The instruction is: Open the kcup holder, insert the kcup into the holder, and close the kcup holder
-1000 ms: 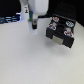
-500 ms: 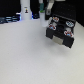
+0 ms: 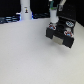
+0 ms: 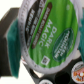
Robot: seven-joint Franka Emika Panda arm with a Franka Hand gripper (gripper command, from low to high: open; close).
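The kcup (image 4: 47, 32), a round white pod with a green "Dark Magic" lid, fills the wrist view. It is held between my gripper's teal fingers (image 4: 11, 47). In the exterior view my gripper (image 3: 53, 23) hangs at the upper edge of the kcup holder (image 3: 63, 34), a black box with round pod slots on the exterior view's right. The pod is a small white shape there. The holder's dark top with round slots (image 4: 75, 74) shows just behind the pod in the wrist view. I cannot tell whether the drawer is open.
A tall white bottle-shaped object (image 3: 25, 10) with a dark mark stands at the back on the exterior view's left. Dark clutter with blue lights (image 3: 10, 20) lines the back edge of the white table (image 3: 30, 55).
My arm has moved to the exterior view's right, from near the back middle to the holder's edge, carrying the pod. The holder and the bottle have not moved.
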